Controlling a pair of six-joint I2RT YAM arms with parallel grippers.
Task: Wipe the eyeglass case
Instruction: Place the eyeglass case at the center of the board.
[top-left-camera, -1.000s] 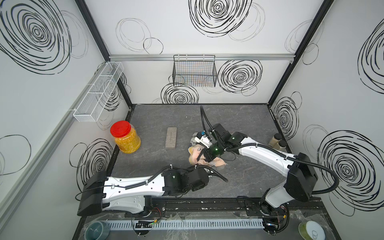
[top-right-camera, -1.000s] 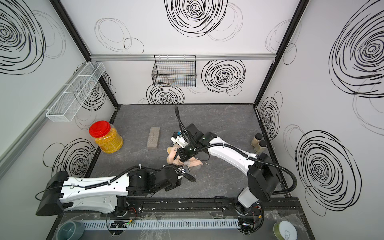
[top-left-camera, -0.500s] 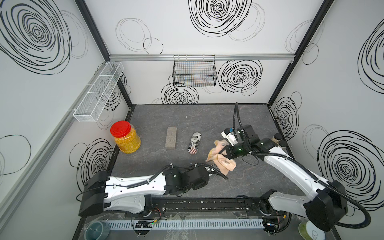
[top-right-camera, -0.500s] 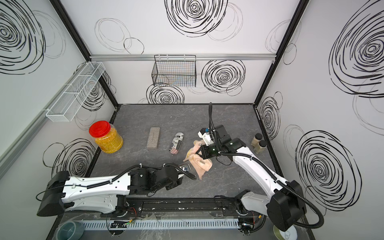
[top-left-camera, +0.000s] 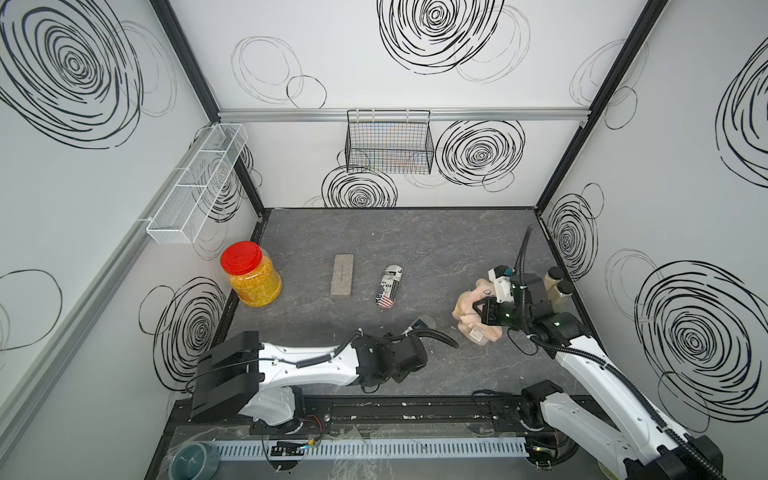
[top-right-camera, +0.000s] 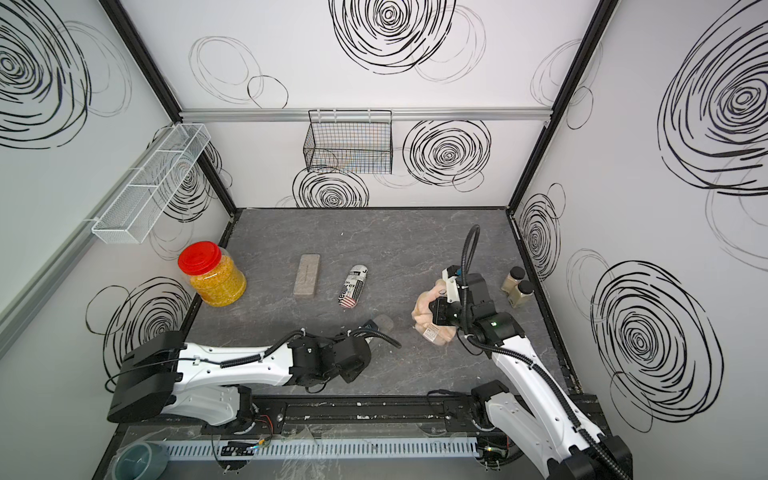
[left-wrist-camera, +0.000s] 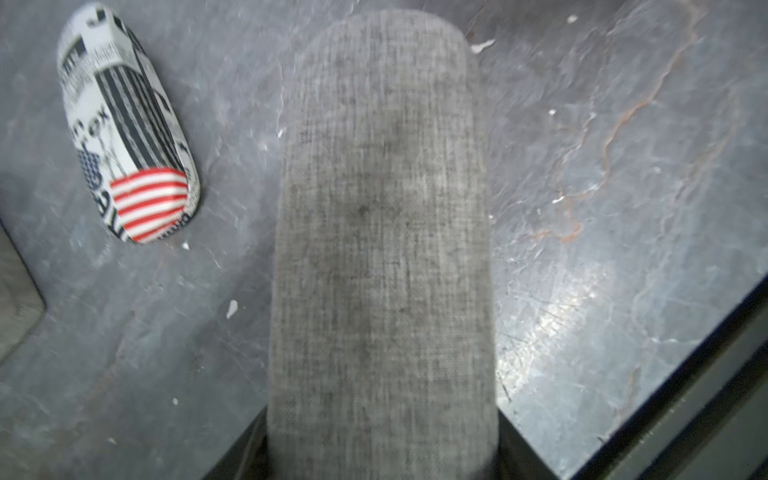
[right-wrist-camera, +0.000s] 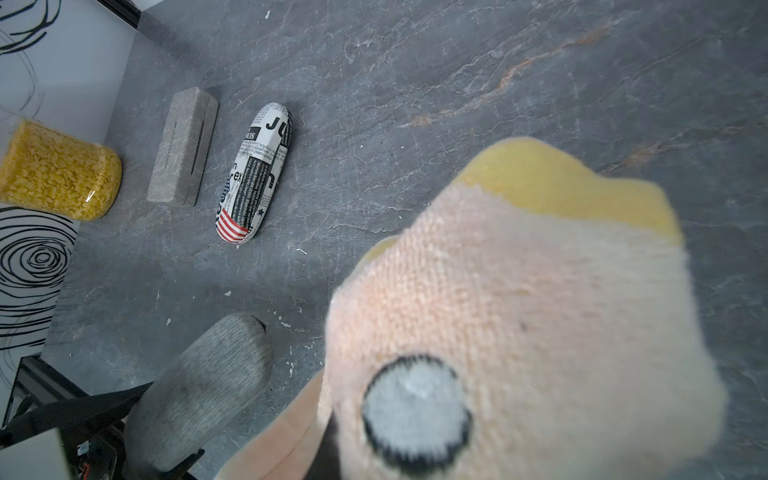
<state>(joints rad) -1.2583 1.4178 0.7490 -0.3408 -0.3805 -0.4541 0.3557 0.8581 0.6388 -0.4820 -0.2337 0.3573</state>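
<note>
The newspaper-print eyeglass case (top-left-camera: 387, 286) lies front-to-back on the surface, well left of the right pincer (top-left-camera: 482, 311), which is clamped on a peach cloth (top-left-camera: 464, 309), and nearer the left pincer (top-left-camera: 415, 338), which is closed on a grey fabric case (right-wrist-camera: 203, 390).

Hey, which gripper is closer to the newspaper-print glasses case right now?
Left. The left gripper, shut on a grey fabric case, sits just in front of the newspaper-print case, toward the robot. The right gripper, holding the peach cloth, is farther off toward the robot's right.
</note>
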